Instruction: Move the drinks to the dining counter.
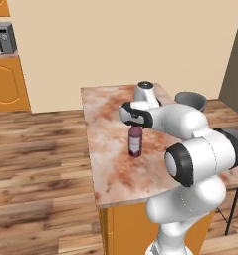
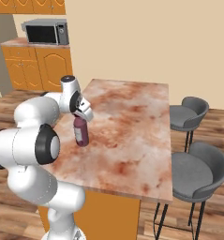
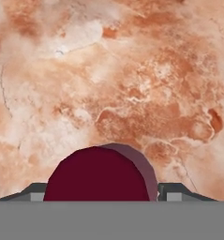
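Observation:
The dark purple-maroon bottle (image 1: 135,143) with its pale label stands upright over the left half of the dining counter (image 1: 110,164), its base at or just above the marbled top. My gripper (image 1: 135,125) comes down on it from above and is shut on its neck. From the right base view the bottle (image 2: 81,133) hangs under the gripper (image 2: 79,115), near the counter's (image 2: 132,140) left edge. In the hand view the bottle's red top (image 3: 97,176) sits between my two fingertips (image 3: 34,190), with the counter (image 3: 132,70) below. The blue can is out of view.
Two grey stools (image 2: 188,113) (image 2: 200,171) stand along the counter's right side; one stool (image 1: 191,99) shows behind my arm. A microwave (image 2: 45,32) sits on orange cabinets (image 2: 36,68) at the back left. Wooden floor surrounds the island.

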You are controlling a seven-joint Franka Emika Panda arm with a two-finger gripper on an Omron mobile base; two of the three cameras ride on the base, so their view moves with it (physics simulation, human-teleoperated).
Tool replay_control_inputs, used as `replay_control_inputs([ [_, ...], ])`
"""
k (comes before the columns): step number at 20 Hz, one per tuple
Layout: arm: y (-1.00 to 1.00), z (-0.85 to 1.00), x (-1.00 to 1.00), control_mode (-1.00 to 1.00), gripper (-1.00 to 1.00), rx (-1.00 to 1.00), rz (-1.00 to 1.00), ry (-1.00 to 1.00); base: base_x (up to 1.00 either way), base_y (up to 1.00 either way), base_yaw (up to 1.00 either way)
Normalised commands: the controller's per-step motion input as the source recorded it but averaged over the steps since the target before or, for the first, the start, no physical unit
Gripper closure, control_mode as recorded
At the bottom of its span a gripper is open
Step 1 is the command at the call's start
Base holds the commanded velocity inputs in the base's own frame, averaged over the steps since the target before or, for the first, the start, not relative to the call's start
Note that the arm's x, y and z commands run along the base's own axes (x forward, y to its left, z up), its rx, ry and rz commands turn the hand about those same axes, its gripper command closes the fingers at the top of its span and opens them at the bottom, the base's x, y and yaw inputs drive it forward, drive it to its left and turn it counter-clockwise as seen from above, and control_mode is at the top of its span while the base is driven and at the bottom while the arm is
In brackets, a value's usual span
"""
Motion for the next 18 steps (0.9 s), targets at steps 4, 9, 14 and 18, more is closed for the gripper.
replay_control_inputs([
  [4,0.0,-0.02,-0.16,-1.0,-1.0,0.0,-0.01,0.0,0.0,0.0,0.0],
  [9,0.0,0.01,-0.29,-1.0,-1.0,0.0,-0.02,-0.1,0.0,0.0,0.0],
  [14,0.0,0.01,-0.06,-1.0,-1.0,0.0,-0.02,-0.13,0.0,0.0,0.0],
  [18,0.0,0.04,-0.03,-1.0,-1.0,0.0,-0.01,-0.12,0.0,0.0,0.0],
])
